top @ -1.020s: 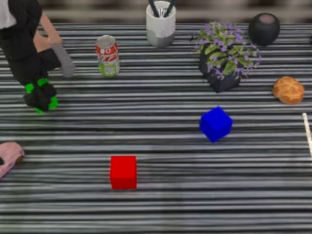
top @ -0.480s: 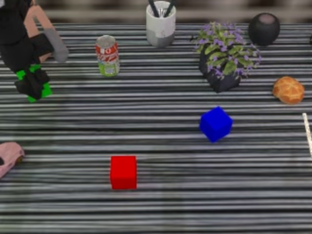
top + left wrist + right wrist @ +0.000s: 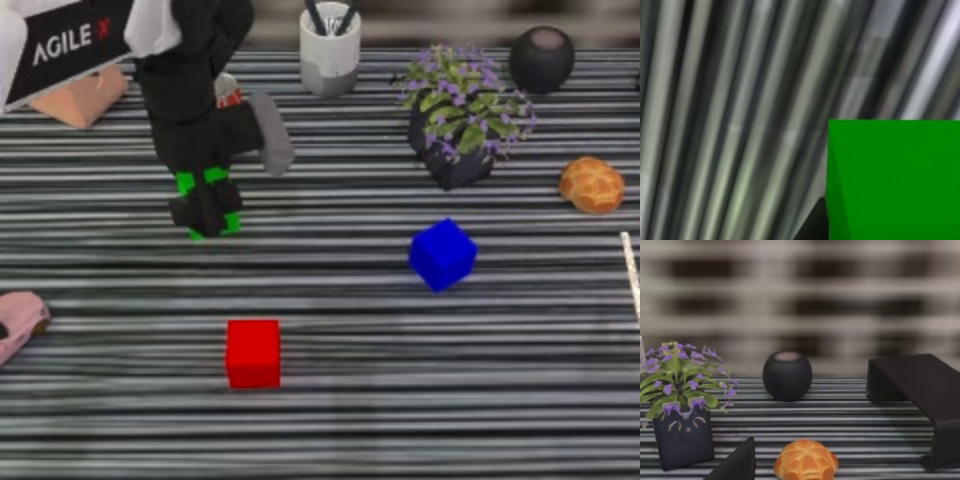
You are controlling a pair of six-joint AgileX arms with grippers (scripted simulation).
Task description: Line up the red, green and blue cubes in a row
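The red cube (image 3: pixel 252 352) rests on the striped table near the front, left of centre. To its right and farther back, the blue cube (image 3: pixel 442 254) stands turned at an angle. My left gripper (image 3: pixel 205 205) hangs behind the red cube, shut on the green cube (image 3: pixel 185 182), which shows only as green patches around the black fingers. In the left wrist view the green cube (image 3: pixel 892 180) fills one corner beside a dark finger (image 3: pixel 812 225). My right arm is outside the top view. Its wrist view shows one dark finger (image 3: pixel 737 465), set wide to the side.
Along the back stand a white pen cup (image 3: pixel 330 50), a potted purple plant (image 3: pixel 460 120) and a black ball (image 3: pixel 541 58). A bread roll (image 3: pixel 591 185) lies at the right, a pink object (image 3: pixel 15 325) at the left edge. A black stand (image 3: pixel 920 385) shows in the right wrist view.
My left arm has swung from the far left edge towards the middle, carrying the green cube, and now covers the soda can. The red and blue cubes have not moved.
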